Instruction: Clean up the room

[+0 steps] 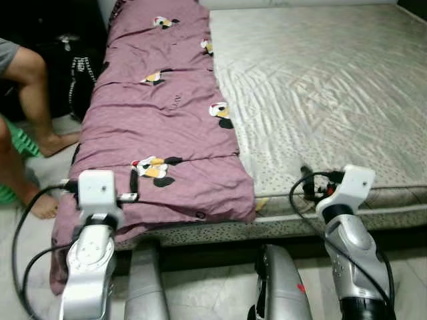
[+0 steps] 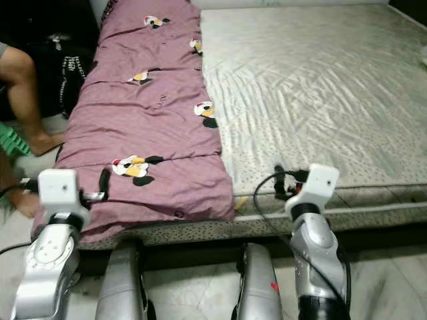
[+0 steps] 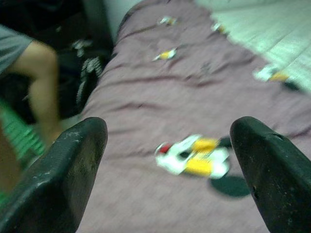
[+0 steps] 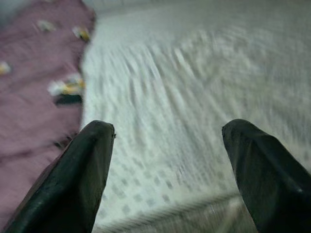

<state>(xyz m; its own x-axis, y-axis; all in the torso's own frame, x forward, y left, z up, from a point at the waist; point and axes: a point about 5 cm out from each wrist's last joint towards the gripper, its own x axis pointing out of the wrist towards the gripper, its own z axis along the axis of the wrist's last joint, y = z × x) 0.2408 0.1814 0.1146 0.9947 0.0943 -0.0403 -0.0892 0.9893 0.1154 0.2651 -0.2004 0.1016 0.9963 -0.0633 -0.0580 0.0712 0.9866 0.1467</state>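
A mauve blanket (image 1: 167,113) printed with cartoon figures lies folded in a long strip down the left side of the bed, its end hanging over the foot edge. The rest of the mattress is covered by a pale patterned sheet (image 1: 320,80). My left gripper (image 1: 132,189) hovers at the blanket's near end, open, with the blanket and a cartoon print (image 3: 194,158) showing between its fingers (image 3: 73,160). My right gripper (image 1: 308,185) is open at the foot edge of the bare sheet (image 4: 194,87), holding nothing.
A person's bare legs (image 1: 37,87) stand on the floor left of the bed. Beside them are a green slatted object (image 1: 23,143) and a dark bag (image 1: 80,73). The bed's foot edge (image 1: 300,223) runs right in front of my legs.
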